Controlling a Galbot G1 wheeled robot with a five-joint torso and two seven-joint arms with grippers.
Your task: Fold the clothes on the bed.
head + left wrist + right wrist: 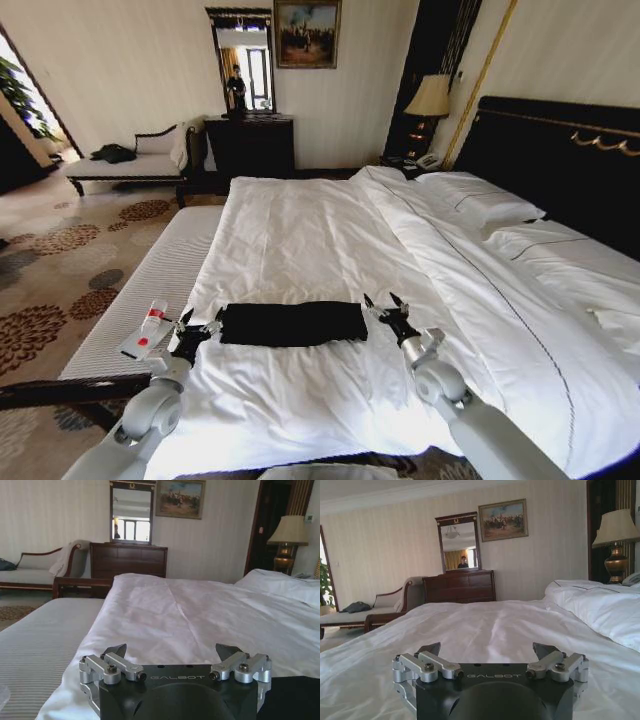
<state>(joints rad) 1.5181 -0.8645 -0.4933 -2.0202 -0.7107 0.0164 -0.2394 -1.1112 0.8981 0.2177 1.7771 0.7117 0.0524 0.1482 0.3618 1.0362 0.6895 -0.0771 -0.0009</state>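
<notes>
We see black T-shirt (292,324) folded into flat, narrow rectangular strip, lying crosswise on white duvet (300,240) near foot of bed (560,150). No lettering visible. Left end effector (197,322) just beside strip's left end, fingers spread open, holding nothing. Right end effector (385,305) just beside right end, also open and empty.

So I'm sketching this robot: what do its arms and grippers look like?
Both arms are smooth grey-white tubes with rounded joints. The left gripper and right gripper each have a black body marked GALBOT, silver metal linkages with bolts, and dark wedge-shaped fingertips.
</notes>
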